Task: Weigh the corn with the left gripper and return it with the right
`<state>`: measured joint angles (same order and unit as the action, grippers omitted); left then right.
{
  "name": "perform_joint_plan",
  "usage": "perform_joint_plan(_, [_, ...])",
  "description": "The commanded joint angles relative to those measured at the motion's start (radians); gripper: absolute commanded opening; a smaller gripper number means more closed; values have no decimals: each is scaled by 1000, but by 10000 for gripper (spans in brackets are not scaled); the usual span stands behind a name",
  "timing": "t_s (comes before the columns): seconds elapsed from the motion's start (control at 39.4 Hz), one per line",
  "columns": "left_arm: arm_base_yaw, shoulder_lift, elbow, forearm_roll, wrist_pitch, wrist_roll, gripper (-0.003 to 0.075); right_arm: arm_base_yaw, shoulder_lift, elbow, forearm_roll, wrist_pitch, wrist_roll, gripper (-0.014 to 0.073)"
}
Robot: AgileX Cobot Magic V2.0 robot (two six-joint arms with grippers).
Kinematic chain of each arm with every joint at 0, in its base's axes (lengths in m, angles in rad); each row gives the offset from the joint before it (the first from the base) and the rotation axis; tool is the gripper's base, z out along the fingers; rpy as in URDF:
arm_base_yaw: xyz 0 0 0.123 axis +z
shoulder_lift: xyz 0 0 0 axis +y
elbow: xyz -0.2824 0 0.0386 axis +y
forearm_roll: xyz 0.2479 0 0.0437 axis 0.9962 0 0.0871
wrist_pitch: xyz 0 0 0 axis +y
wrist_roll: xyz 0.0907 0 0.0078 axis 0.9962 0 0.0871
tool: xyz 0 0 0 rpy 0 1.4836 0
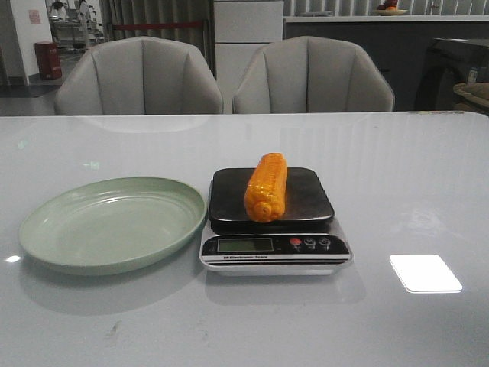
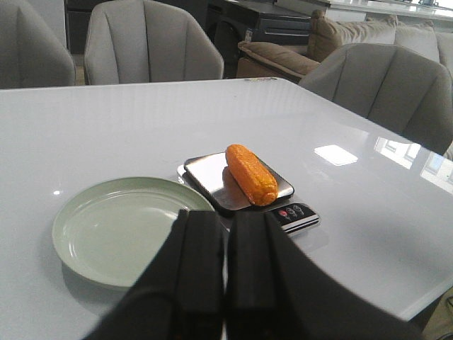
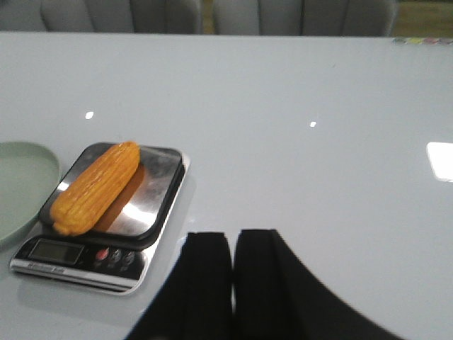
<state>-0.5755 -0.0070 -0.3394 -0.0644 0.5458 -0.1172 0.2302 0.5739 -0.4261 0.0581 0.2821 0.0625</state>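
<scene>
The orange-yellow corn (image 1: 266,187) lies lengthwise on the black platform of the kitchen scale (image 1: 273,246). It also shows in the left wrist view (image 2: 250,174) and the right wrist view (image 3: 95,187). The pale green plate (image 1: 46,229) sits just left of the scale and has nothing on it. My left gripper (image 2: 226,219) is shut and empty, held back from the plate and scale. My right gripper (image 3: 233,241) is partly open and empty, to the right of the scale. Neither gripper shows in the front view.
Two grey chairs (image 1: 141,76) stand behind the table's far edge. A bright light reflection (image 1: 425,273) lies on the white tabletop to the right of the scale. A sofa (image 2: 354,35) stands beyond the table in the left wrist view.
</scene>
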Motion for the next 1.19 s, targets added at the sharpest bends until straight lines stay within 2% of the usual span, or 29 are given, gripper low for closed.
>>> perform_joint_plan(0.0, [-1, -17, -22, -3, -76, 0, 113, 56, 80, -101, 2, -15, -3, 179])
perform_joint_plan(0.1, [-1, -17, -22, -3, -76, 0, 113, 99, 185, -207, -4, 65, -3, 209])
perform_joint_plan(0.41, [-1, -17, -22, -3, -76, 0, 113, 155, 504, -491, -4, 286, -3, 487])
perform_joint_plan(0.51, [-1, -17, -22, -3, -76, 0, 113, 189, 591, -561, -4, 303, -3, 533])
perform_joint_plan(0.61, [-1, -17, -22, -3, -76, 0, 113, 239, 675, -631, 2, 318, 1, 549])
perform_joint_plan(0.69, [-1, -17, -22, -3, -76, 0, 113, 265, 753, -711, 15, 357, 55, 549])
perform_joint_plan(0.96, [-1, -17, -22, -3, -76, 0, 113, 298, 1044, -1015, 15, 595, 192, 542])
perform_joint_plan(1.17, [-1, -17, -22, -3, -76, 0, 113, 334, 1185, -1139, -17, 614, 337, 542])
